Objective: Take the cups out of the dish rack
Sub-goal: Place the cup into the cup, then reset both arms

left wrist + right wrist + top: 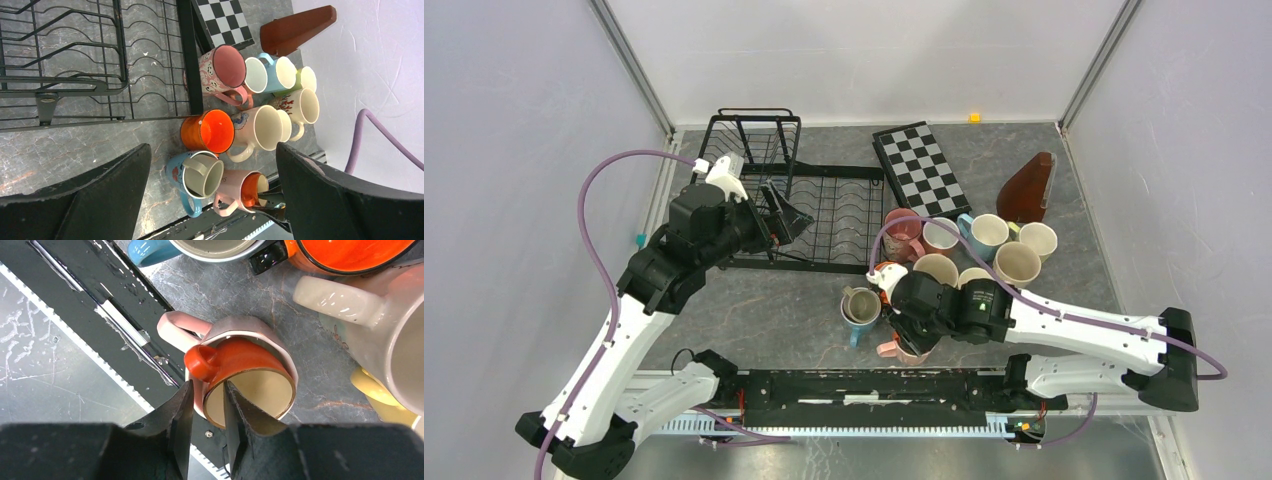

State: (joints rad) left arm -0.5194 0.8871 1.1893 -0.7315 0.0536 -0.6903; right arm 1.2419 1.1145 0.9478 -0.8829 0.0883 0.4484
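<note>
The black wire dish rack [824, 210] stands at the back left, and no cup shows in it. Several cups stand grouped on the table to its right, among them a pink one [902, 232], a light blue one [987, 232] and cream ones [1017, 263]. A blue mug [861, 305] holds a beige cup. My right gripper [206, 390] is slightly open at the rim of a small orange cup [250, 360], which sits nested in a pink cup [240, 327] near the front edge. My left gripper [789, 222] is open and empty over the rack's near side.
A black-and-white checkerboard [919, 168] lies behind the cups. A brown wedge-shaped object [1027, 188] stands at the back right. A black rail [874, 385] runs along the near table edge, right beside the pink cup. White walls close in the table.
</note>
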